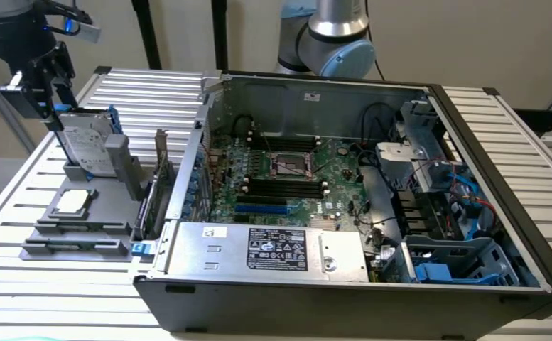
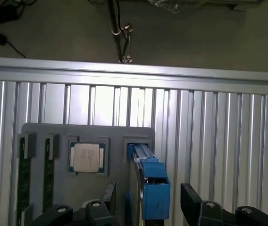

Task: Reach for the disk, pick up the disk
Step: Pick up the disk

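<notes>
with the jaws spread over the upright disk (image 1: 82, 145), an off-centre approach could knock its blue bracket (image 2: 155, 193) and tip it.

Silver-grey arm (image 1: 337, 18), blue caps (image 1: 349, 60), black gripper (image 1: 40, 106)

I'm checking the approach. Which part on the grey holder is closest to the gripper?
The disk, standing on edge in its blue bracket directly below the open gripper; the square chip lies flat farther along the holder.
</notes>
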